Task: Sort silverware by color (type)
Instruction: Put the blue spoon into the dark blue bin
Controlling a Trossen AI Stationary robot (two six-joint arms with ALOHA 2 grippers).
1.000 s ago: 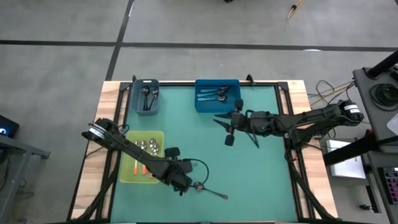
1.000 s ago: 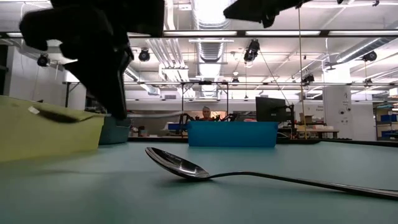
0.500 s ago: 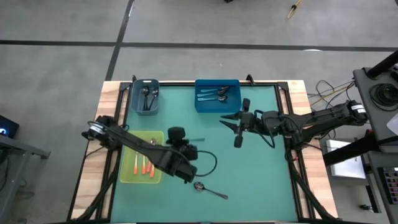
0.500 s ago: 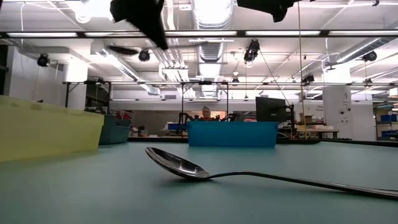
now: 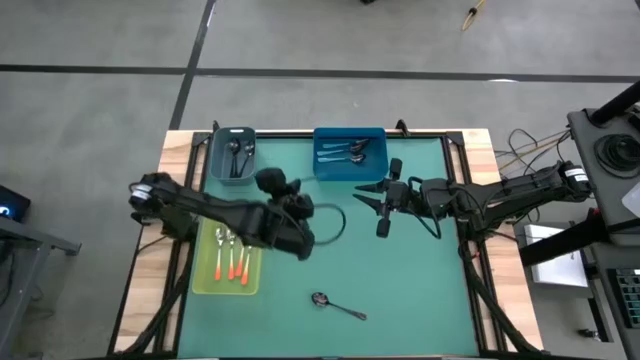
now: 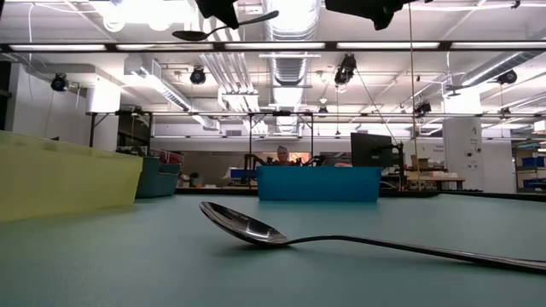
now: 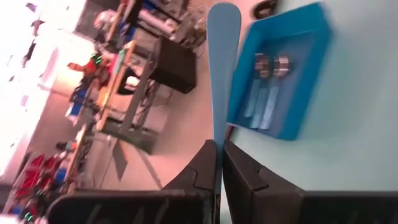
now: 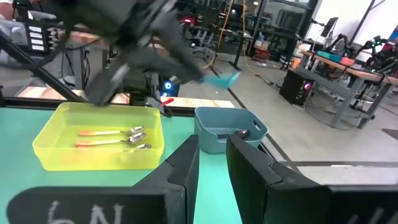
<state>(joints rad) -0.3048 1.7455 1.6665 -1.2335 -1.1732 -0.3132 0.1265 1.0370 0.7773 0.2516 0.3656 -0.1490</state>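
Left gripper (image 7: 219, 163) is lifted over the green mat (image 5: 400, 270), at about 10 o'clock from mat centre, just beside the yellow-green plastic tray (image 5: 251, 283). Its jaws are pinched narrow on the flat handle of a light blue-handled spoon (image 7: 222, 59), gripped between its ends so the handle juts out ahead — likely so the free end can be lowered into a bin. In the wrist view that handle points toward the bright blue plastic bin (image 7: 292, 99), which already holds matching light blue-handled spoons (image 5: 340, 154), so I judge this one is bound there.

Right gripper (image 8: 212, 163) hangs at about 2 o'clock, just in front of the blue bin, jaws a narrow gap apart and holding nothing — waiting, and it may crowd the drop-off.

Sorting so far:
- yellow-green tray at 9 o'clock: orange-handled spoons (image 5: 231, 262)
- small grey-blue bin (image 5: 215, 160) at 11 o'clock: dark all-metal spoons (image 5: 237, 156)
- blue bin at 12 o'clock: light blue ones

One plain shiny metal spoon (image 5: 337, 305) lies loose on the mat at 6 o'clock, bowl facing up and well apart from both grippers — not yet sorted, probably the last piece.
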